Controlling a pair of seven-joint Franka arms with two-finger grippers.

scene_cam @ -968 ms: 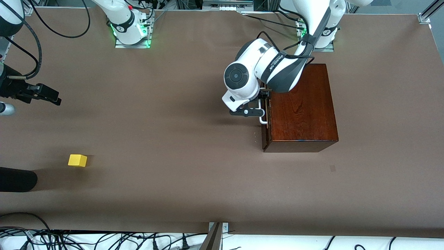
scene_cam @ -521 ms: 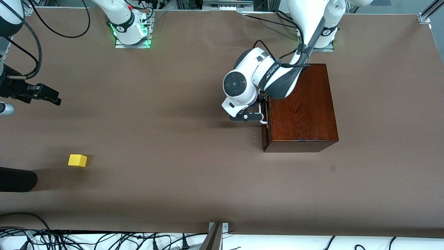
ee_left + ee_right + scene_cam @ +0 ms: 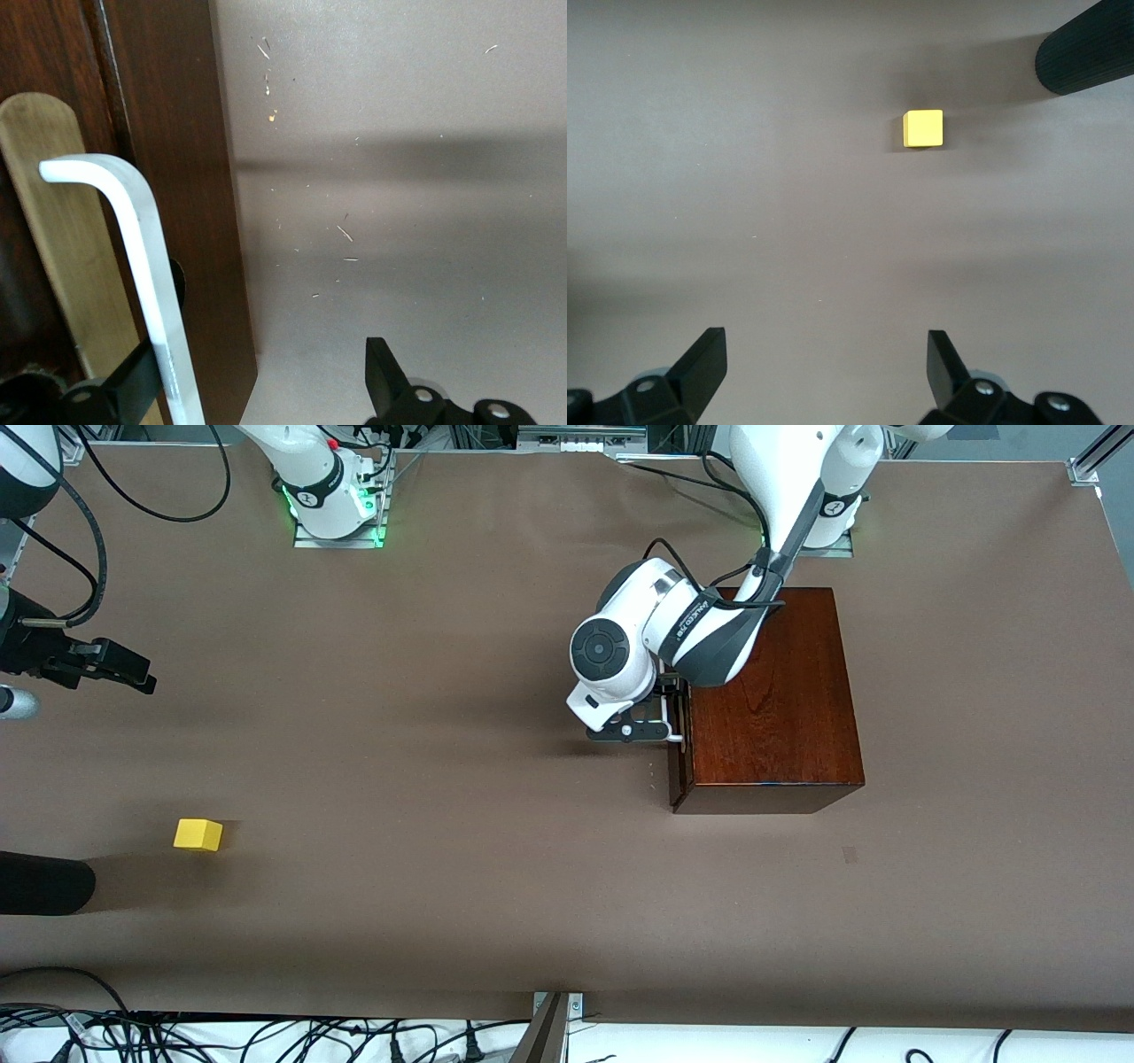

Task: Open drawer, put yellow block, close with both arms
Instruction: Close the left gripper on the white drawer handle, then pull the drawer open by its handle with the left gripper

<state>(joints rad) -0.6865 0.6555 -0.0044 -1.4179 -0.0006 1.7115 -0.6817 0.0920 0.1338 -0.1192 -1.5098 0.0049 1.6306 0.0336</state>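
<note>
Left hand (image 3: 663,720) at drawer (image 3: 680,753) front, fingers spread, one finger (image 3: 133,394) tucked under white handle (image 3: 133,257), nothing pinched. Drawer shut in dark wooden box (image 3: 771,700) at left arm's end of tabletop (image 3: 443,691). Right hand (image 3: 824,372) hangs spread over bare tabletop, waiting. Yellow block (image 3: 198,834) sits well apart at right arm's end, nearer front camera than box.

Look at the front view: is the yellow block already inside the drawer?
No. The block lies on the bare table toward the right arm's end, well apart from the shut drawer.
</note>
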